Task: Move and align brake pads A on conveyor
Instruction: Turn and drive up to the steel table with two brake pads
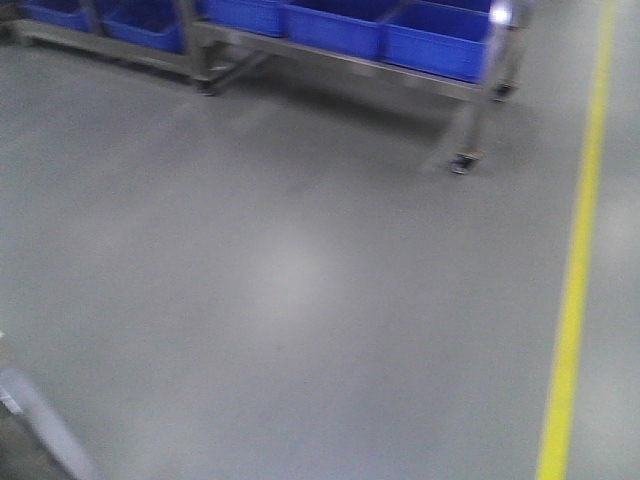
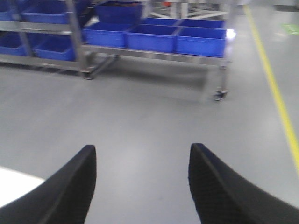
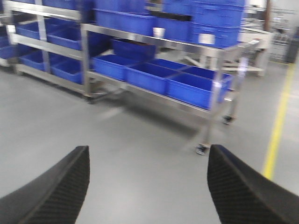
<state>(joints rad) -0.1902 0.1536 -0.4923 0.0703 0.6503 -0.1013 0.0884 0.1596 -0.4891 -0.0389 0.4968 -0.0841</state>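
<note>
Low in frame, spread wide and gripping nothing: left hand (image 2: 142,158), right hand (image 3: 149,158). Pointed out nearly level over grey floor (image 1: 300,280). Beyond, at right, yellow line (image 1: 575,280); across the top, steel rack (image 3: 154,42) carrying blue bins (image 2: 198,41). Out of view: brake pads, conveyor.

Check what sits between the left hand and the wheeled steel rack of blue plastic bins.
Only bare grey floor between the open black left hand and the steel rack, clearest in the left wrist view.
</note>
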